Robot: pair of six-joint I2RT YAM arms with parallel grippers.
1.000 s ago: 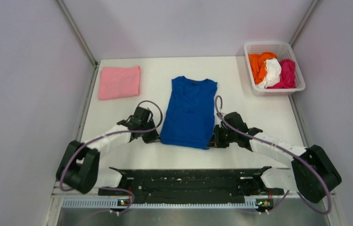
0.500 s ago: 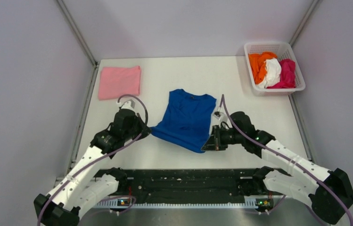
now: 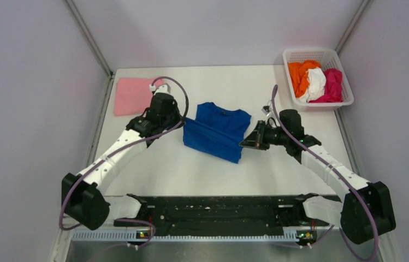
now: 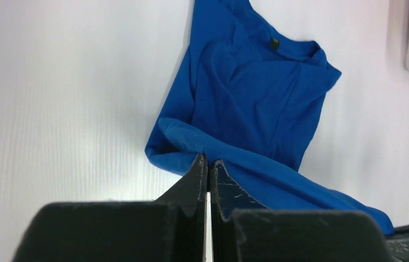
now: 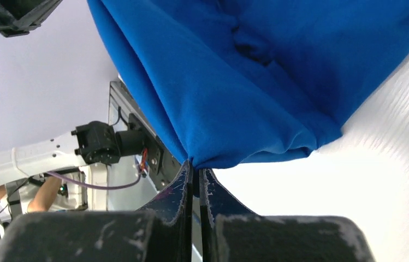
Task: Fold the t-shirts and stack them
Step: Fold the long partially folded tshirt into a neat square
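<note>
The left gripper [image 4: 208, 170] is pinched tight on one hem corner of the blue t-shirt [image 3: 218, 130]. The right gripper [image 5: 195, 172] is clamped on the other corner, so the hem is held up over the shirt's body. The shirt lies mid-table. A folded pink t-shirt [image 3: 131, 95] lies at its ten o'clock. At two o'clock is the basket [image 3: 308, 51], which holds the orange tee [image 3: 298, 73], white tee [image 3: 315, 82] and magenta tee [image 3: 333, 84].

White lattice basket [image 3: 308, 51] at the far right corner, white table [image 3: 191, 174], plain grey walls [image 3: 27, 109]

Blue tee [image 3: 217, 131] lies central, near hem raised and doubled over — pink tee [image 3: 130, 96] folded flat, far left.
</note>
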